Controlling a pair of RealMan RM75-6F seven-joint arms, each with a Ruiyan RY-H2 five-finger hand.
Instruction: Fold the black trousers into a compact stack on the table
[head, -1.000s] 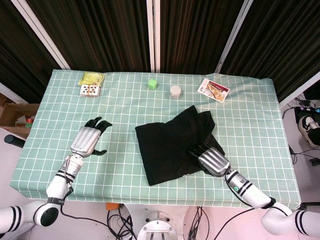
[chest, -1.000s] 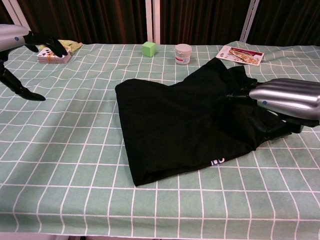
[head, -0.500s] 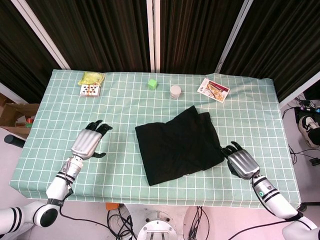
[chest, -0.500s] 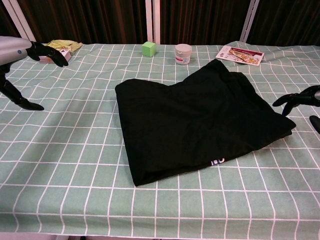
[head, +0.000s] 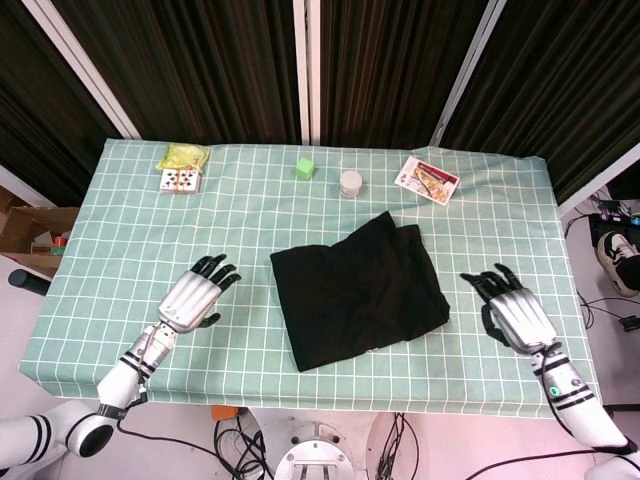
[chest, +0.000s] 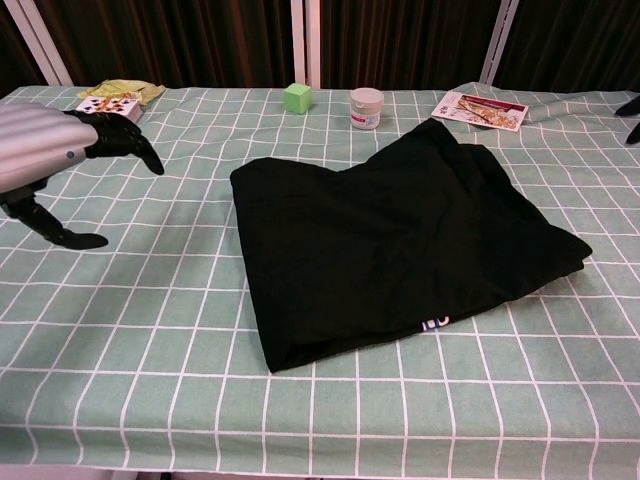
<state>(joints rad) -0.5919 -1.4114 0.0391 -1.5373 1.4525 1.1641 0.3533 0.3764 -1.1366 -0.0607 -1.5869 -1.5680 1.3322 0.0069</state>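
Since the earlier frames the right hand has been drawn off the black trousers and is now held well to their right, fingers spread wide and nothing gripped; in the chest view only dark fingertips are seen at the right edge. The left hand has been shifted nearer the trousers, though it is kept apart from them, with its fingers fanned and nothing held.

One pair of black trousers is seen, folded into a roughly rectangular bundle and laid flat near the middle of the tabletop, which is covered by a green cloth with a white grid. A small pale mark is visible at the bundle's near edge in the chest view; what it says cannot be read.

Along the far side of the tabletop five other things are counted:
- one yellow-green crumpled packet
- one pack of playing cards just in front of it
- one green cube
- one small white jar near the cube
- one printed card lying flat towards the right

On the floor to the left, part of one cardboard box is seen.
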